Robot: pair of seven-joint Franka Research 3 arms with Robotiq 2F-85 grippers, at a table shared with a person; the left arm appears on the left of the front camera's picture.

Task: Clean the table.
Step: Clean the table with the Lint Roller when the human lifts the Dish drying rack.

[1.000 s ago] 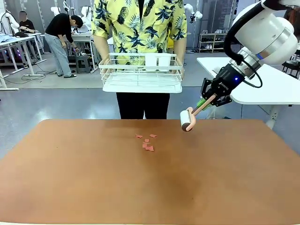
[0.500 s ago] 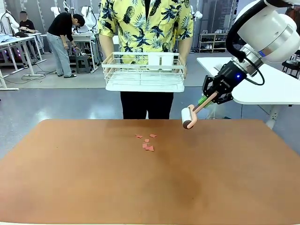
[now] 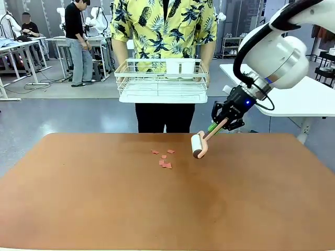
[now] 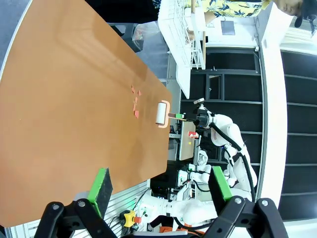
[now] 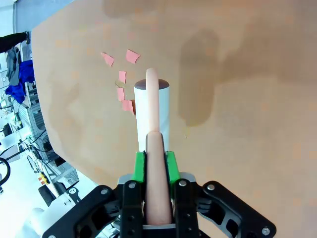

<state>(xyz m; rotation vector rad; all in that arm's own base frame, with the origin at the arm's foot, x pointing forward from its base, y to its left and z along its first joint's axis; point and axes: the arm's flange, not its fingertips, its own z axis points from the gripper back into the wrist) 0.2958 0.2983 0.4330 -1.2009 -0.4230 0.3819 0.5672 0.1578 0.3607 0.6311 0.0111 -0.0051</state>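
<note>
The reddish-brown table (image 3: pixel 104 198) carries several small pink paper scraps (image 3: pixel 164 159) near its far middle. My right gripper (image 3: pixel 222 121) is shut on the pink handle of a white lint roller (image 3: pixel 198 145). The roller head hangs just above the tabletop, close to the right of the scraps. In the right wrist view the roller (image 5: pixel 152 111) points away from my right gripper (image 5: pixel 154 168), with the scraps (image 5: pixel 121 82) just beyond and to its left. My left gripper (image 4: pixel 161 184) is open and holds nothing, high over the table (image 4: pixel 64 99).
A person in a yellow patterned shirt stands at the far edge holding a white wire basket (image 3: pixel 161 83) with white cups in it. A white-topped table (image 3: pixel 293 97) stands at the back right. The near half of the tabletop is bare.
My right arm has moved slightly left and down, bringing the roller a little closer to the scraps. The person has shifted slightly with the basket.
</note>
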